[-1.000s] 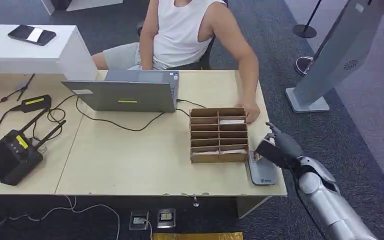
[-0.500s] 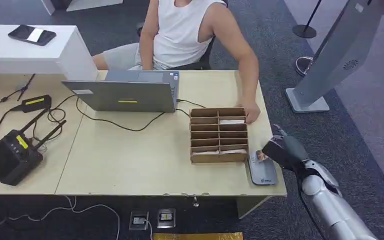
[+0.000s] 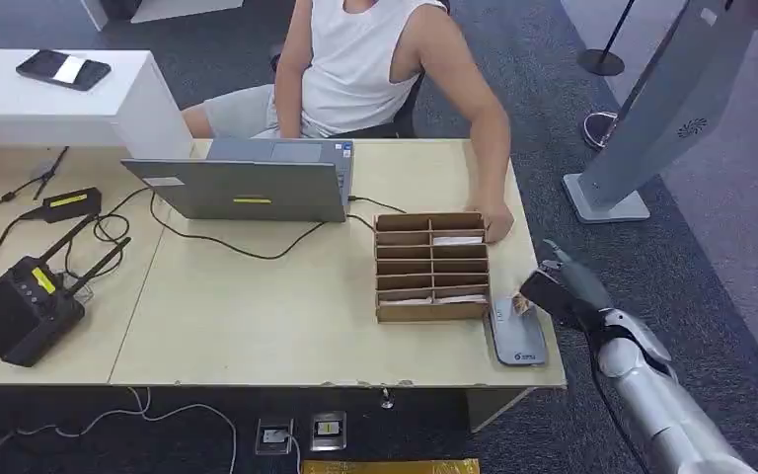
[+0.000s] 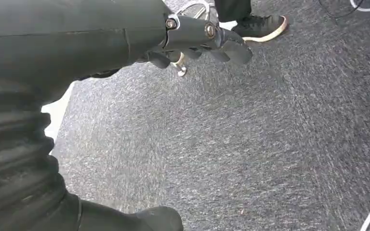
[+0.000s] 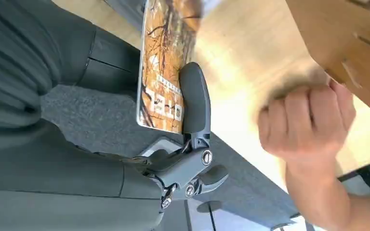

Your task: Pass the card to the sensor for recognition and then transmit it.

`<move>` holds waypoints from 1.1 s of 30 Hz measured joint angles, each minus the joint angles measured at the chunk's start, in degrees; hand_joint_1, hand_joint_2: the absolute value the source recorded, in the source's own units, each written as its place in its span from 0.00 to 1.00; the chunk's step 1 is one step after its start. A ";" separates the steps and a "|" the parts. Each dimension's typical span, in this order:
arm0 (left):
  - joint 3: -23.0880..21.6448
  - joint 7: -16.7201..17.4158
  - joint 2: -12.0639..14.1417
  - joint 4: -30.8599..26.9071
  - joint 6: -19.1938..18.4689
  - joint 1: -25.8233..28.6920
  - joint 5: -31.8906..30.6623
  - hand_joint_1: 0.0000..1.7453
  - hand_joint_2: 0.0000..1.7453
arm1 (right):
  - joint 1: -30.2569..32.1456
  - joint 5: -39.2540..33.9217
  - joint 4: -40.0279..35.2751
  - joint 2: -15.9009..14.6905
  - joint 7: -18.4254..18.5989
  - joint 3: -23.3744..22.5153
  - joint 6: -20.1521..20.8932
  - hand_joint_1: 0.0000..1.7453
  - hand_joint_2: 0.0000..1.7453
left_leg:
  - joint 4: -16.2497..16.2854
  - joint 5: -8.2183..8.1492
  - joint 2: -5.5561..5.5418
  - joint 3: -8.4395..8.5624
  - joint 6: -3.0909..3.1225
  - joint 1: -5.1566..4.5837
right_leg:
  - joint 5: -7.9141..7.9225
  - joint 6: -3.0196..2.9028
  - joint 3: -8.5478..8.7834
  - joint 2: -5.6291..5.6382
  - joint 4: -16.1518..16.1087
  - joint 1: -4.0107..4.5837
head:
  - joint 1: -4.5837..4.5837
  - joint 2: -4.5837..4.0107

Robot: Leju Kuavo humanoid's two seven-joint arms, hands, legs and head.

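Beige and wide, the surface (image 3: 286, 316) carried a cardboard organizer (image 3: 432, 267) near its right end, with the grey sensor (image 3: 515, 334) lying flat just beside the organizer's near right corner. The right robot hand (image 3: 558, 288) hovered at the sensor's far right edge, grasping the card (image 5: 166, 62) between thumb and fingers, so the orange-patterned card stood on edge over the sensor, tilted. A person's hand (image 5: 306, 122) rested on the surface beside the organizer's far right corner. The left robot hand (image 4: 197, 41) hung over grey carpet (image 4: 270, 144), fingers extended and holding nothing.
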 joint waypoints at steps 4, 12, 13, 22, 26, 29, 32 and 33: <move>0.00 -0.15 0.00 0.00 -0.02 0.00 -0.42 0.00 1.00 | -2.55 -0.94 0.04 0.18 -0.17 0.00 0.39 1.00 1.00 | 0.00 0.00 0.00 -0.04 0.00 0.00 | 0.01 0.00 -0.02 0.01 0.02 0.00 | 0.00 0.00; -0.02 -0.15 0.00 -0.02 -0.85 -0.41 -1.94 0.00 1.00 | -13.58 -0.02 0.35 1.99 -1.18 0.09 0.81 1.00 1.00 | 0.00 0.01 0.04 -0.04 -0.01 0.00 | 0.01 0.00 -0.05 0.04 0.04 0.00 | 0.00 0.00; -0.02 -0.15 -0.02 -0.02 -0.92 -0.56 -2.01 0.00 1.00 | -15.16 0.24 0.48 2.45 -1.51 0.11 0.70 1.00 1.00 | 0.00 0.01 0.04 -0.04 -0.01 0.00 | 0.01 0.00 -0.05 0.04 0.04 0.00 | -0.02 0.00; -0.04 0.33 -0.39 -0.02 -1.18 -1.62 -3.74 0.00 1.00 | -25.12 3.77 4.62 7.23 -1.90 1.25 -2.82 1.00 1.00 | 0.00 0.01 0.01 -0.08 -0.01 0.01 | 0.00 0.00 -0.06 -0.02 0.04 0.01 | 0.00 0.00; -0.09 0.57 -0.48 0.00 -1.86 -2.22 -4.52 0.00 1.00 | -28.10 5.04 7.65 8.89 -0.79 2.01 -5.07 1.00 1.00 | 0.01 0.01 0.01 -0.07 -0.01 0.01 | 0.01 0.00 -0.07 -0.02 0.04 0.01 | 0.00 0.00; -0.15 0.85 -0.59 -0.02 -2.19 -2.50 -5.16 0.00 1.00 | -28.87 5.92 8.77 9.53 0.33 2.45 -6.95 1.00 1.00 | 0.01 0.01 0.00 -0.07 -0.01 0.01 | 0.01 0.00 -0.08 -0.03 0.04 0.01 | 0.00 0.00; -0.20 1.29 -0.77 -0.02 -2.25 -2.89 -5.60 0.00 1.00 | -29.65 6.42 10.36 10.21 0.98 2.60 -8.15 1.00 1.00 | 0.01 0.01 0.01 -0.07 -0.01 0.01 | 0.01 0.00 -0.08 0.01 0.03 0.01 | -0.02 0.00; -0.20 1.42 -0.83 -0.02 -2.25 -3.06 -5.66 0.00 1.00 | -29.79 6.47 10.84 10.40 1.07 2.62 -8.44 1.00 1.00 | 0.01 0.01 0.00 -0.06 -0.01 0.01 | 0.01 0.00 -0.08 -0.01 0.03 0.01 | 0.00 0.00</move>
